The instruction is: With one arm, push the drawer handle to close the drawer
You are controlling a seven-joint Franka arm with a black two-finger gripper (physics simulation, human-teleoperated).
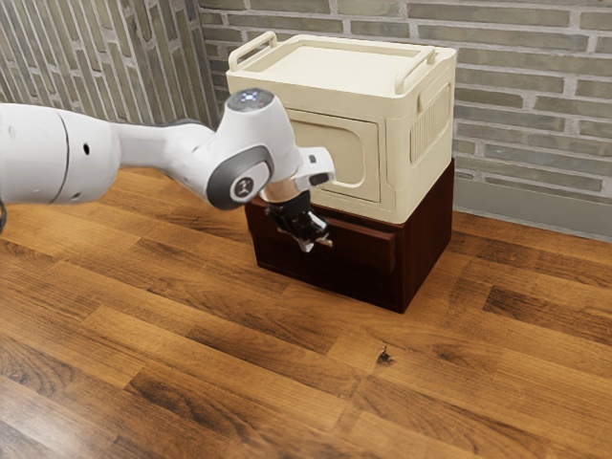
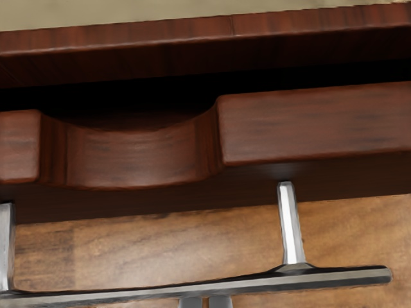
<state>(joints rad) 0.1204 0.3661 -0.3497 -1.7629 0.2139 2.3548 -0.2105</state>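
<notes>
Brown wooden planks covered the floor (image 1: 229, 382), with a grey brick wall (image 1: 526, 115) behind. Slightly open, the drawer (image 2: 314, 125) stood out from the front of the dark red-brown cabinet (image 1: 427, 234), a black gap between its front panel and the cabinet's upper front edge. A curved scoop (image 2: 131, 157) was cut into the panel's top. Its metal handle (image 2: 347, 277) was a bar on posts, set off from the front. The gripper (image 1: 311, 237) pointed down at the drawer's front, close by the handle; whether it was spread or pressed together, I could not tell. On the cabinet's top sat a cream box (image 1: 406, 153) with raised rails along two opposite edges. Near the cabinet's lower front corner, a dark mark (image 1: 384, 357) showed on the floor.
</notes>
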